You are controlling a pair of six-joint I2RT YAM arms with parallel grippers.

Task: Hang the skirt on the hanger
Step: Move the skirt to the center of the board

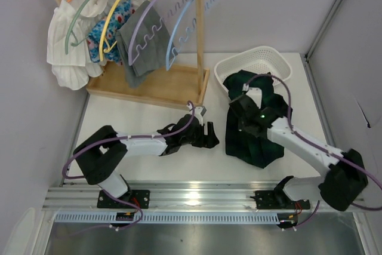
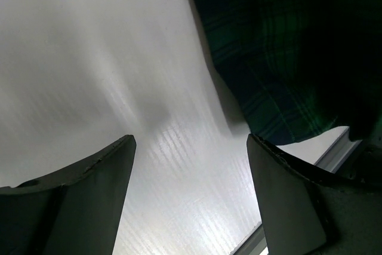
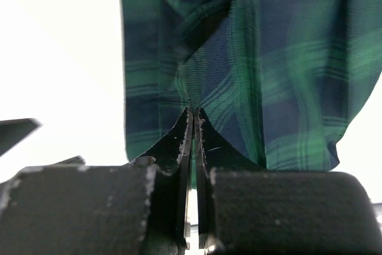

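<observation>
Our right gripper (image 3: 194, 117) is pinched shut on nothing above the skirt (image 3: 256, 58), which lies crumpled on the table (image 1: 149, 123) with its far edge against the basket (image 1: 256, 64). Our left gripper (image 2: 191, 141) hangs with jaws spread over bare table just beside the skirt's edge, gripping nothing. The hanger rack (image 1: 200, 28) stands at the far left
</observation>
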